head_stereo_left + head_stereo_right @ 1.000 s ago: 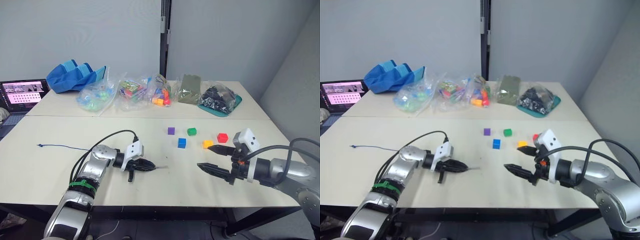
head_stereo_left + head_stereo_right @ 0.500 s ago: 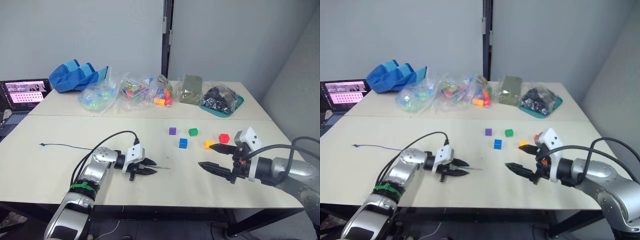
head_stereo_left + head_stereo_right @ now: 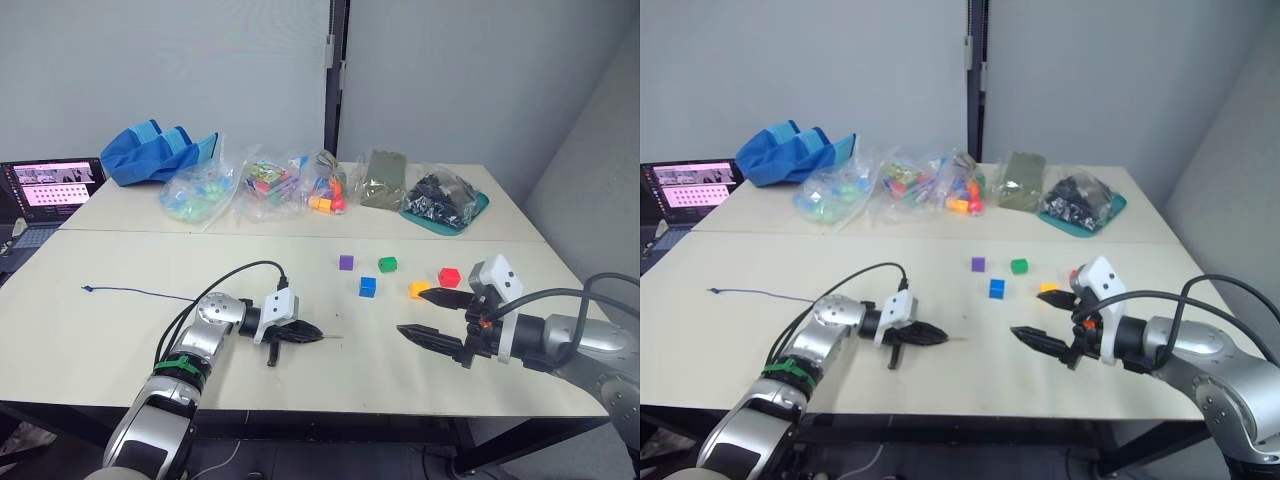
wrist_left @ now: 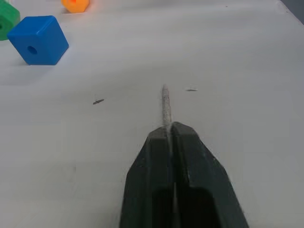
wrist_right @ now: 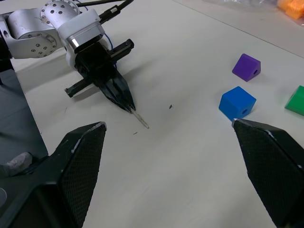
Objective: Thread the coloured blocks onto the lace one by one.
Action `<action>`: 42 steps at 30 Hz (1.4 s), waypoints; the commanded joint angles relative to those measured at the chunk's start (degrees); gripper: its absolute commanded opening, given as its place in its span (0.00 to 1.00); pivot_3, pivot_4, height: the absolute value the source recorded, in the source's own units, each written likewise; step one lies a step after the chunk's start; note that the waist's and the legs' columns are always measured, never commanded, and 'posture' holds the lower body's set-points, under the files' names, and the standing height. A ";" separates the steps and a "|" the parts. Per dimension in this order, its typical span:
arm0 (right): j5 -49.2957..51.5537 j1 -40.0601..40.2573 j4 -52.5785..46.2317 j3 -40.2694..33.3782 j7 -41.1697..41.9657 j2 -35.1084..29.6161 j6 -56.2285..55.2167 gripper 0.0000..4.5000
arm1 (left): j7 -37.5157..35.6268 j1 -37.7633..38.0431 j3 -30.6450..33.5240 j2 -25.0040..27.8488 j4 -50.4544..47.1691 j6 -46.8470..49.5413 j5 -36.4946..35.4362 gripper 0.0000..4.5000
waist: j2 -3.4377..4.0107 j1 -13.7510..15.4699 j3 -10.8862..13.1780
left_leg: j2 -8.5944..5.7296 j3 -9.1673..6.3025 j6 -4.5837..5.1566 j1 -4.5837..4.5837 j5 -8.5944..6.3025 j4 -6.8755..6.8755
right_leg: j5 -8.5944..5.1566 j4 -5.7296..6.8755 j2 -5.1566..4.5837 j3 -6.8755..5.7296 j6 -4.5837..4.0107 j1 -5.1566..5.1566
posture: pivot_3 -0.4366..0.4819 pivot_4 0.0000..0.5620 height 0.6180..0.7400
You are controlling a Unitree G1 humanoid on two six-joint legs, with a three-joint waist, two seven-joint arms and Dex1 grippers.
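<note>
My left gripper (image 3: 315, 337) lies low on the table, shut on the lace's pale stiff tip (image 4: 165, 104), which pokes out past the fingertips. The lace's thin dark blue cord (image 3: 130, 293) trails off to the left across the table. The coloured blocks lie in a loose group right of centre: purple (image 3: 345, 262), green (image 3: 386, 264), blue (image 3: 366, 286), orange-yellow (image 3: 417, 289) and red (image 3: 447, 276). My right gripper (image 3: 420, 313) hovers open just in front of the orange-yellow block, holding nothing. The right wrist view shows the left gripper (image 5: 128, 105) with the tip pointing down and to the right.
Clear bags of mixed toys (image 3: 265, 185) line the back of the table, with a blue fabric bag (image 3: 155, 150) to their left. A teal tray (image 3: 478, 205) stands at the back right. A laptop (image 3: 50, 185) sits at the far left.
Half a second ago the left gripper's fingers were parted around the lace tip; they are now shut on it again, slightly further right. The right gripper has stayed put.
</note>
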 commanded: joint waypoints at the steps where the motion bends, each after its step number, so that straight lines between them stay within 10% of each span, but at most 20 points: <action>1: 0.32 -0.27 -0.82 -0.84 0.08 -0.61 -0.83 1.00 | 0.97 0.55 -1.24 0.00 1.09 -0.30 1.84 0.01 | 0.00 0.02 0.00 | 0.00 0.00 0.00 0.00 0.00 0.00 | 0.00 0.00 0.00 0.00 0.00 0.00 | 0.48 0.27 0.81; 21: -5.68 9.12 0.22 -8.23 0.57 -1.78 -8.62 1.00 | -3.68 4.11 4.80 5.62 -23.85 21.15 -12.65 0.01 | -0.01 -0.21 0.01 | 0.00 0.00 0.01 -0.02 -0.01 -0.05 | -0.01 -0.03 0.01 0.00 0.01 -0.05 | 0.48 0.27 0.81; 42: -19.30 33.76 4.72 -18.35 -7.24 17.88 -31.22 1.00 | -11.99 -3.26 4.52 11.28 -30.85 37.09 -21.41 0.01 | 0.01 -1.18 0.00 | 0.01 -0.03 0.04 -0.01 -0.03 -0.08 | -0.06 -0.06 0.01 -0.04 -0.03 -0.03 | 0.48 0.27 0.81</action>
